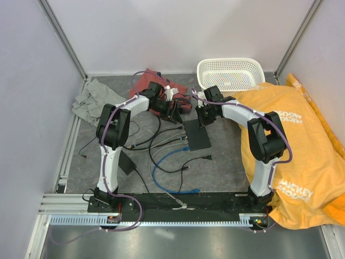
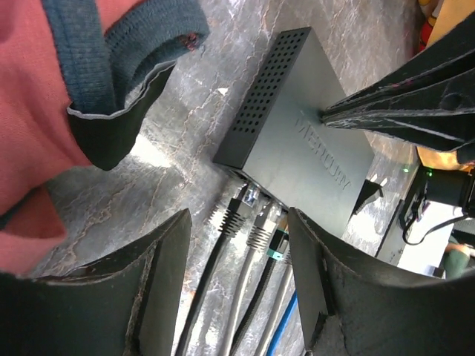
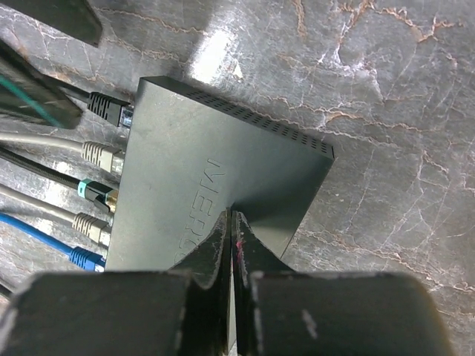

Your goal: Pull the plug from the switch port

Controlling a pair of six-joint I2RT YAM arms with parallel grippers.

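The switch (image 1: 197,135) (image 2: 297,141) (image 3: 223,148) is a flat black box lying on the grey table. A row of plugs sits in its ports: a black one (image 2: 236,215) (image 3: 107,108), a grey one (image 2: 261,231) (image 3: 100,154), a black one with a teal clip (image 2: 277,251) (image 3: 93,193), another grey one (image 3: 89,225) and a blue one (image 3: 85,257). My left gripper (image 2: 237,285) (image 1: 173,111) is open, its fingers above the table by the nearest black plug. My right gripper (image 3: 232,216) (image 1: 204,120) is shut, its tips resting on the switch's top.
A white basket (image 1: 229,73) stands at the back right, next to an orange cloth (image 1: 294,135) on the right. A red cloth (image 1: 146,81) (image 2: 37,111) lies beside my left gripper, a grey cloth (image 1: 96,100) at far left. Loose cables (image 1: 167,162) and a small black brick (image 1: 126,162) lie in front.
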